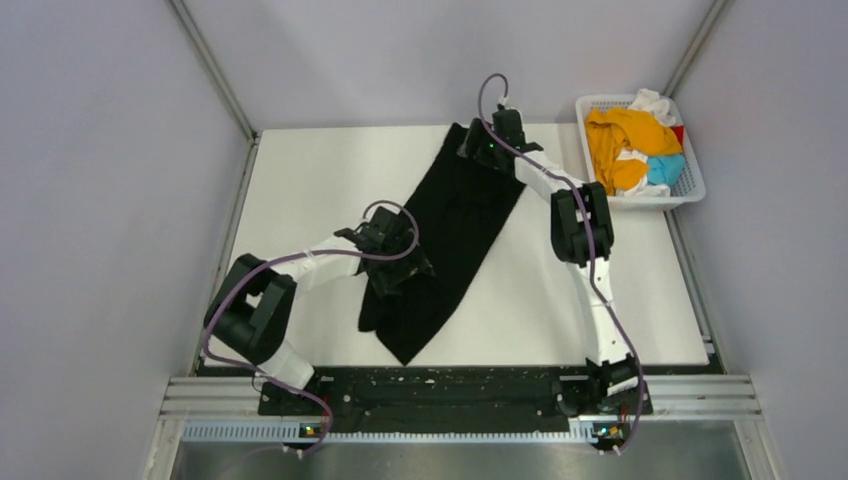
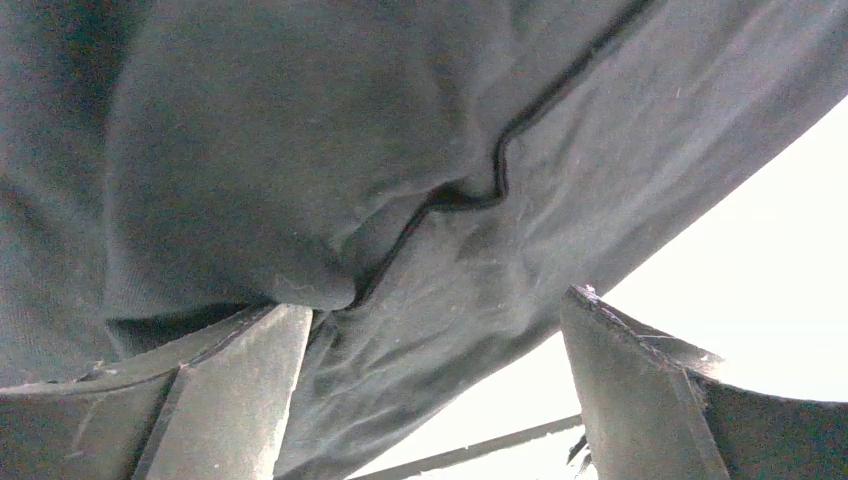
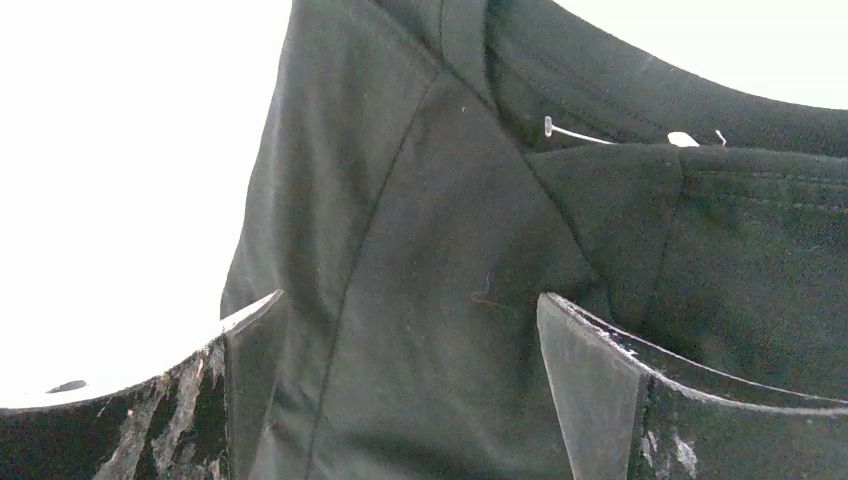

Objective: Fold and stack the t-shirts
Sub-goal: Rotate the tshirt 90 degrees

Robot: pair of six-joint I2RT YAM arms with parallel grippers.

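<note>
Black cloth t-shirt (image 1: 460, 215), left of white plastic lattice basket (image 1: 655, 203): left end effector (image 2: 440, 305) & right end effector (image 3: 410, 296) both spread apart; 1 layer alone could be pinched, fold skewed.

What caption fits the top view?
Left gripper and right gripper, both open, over the black shirt; other shirts in the basket.

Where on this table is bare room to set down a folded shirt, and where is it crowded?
Bare table lies between the left edge and the black t-shirt, and between that shirt and the right arm. Crowded: the shirt's diagonal under the left gripper and right gripper, and the basket corner.
</note>
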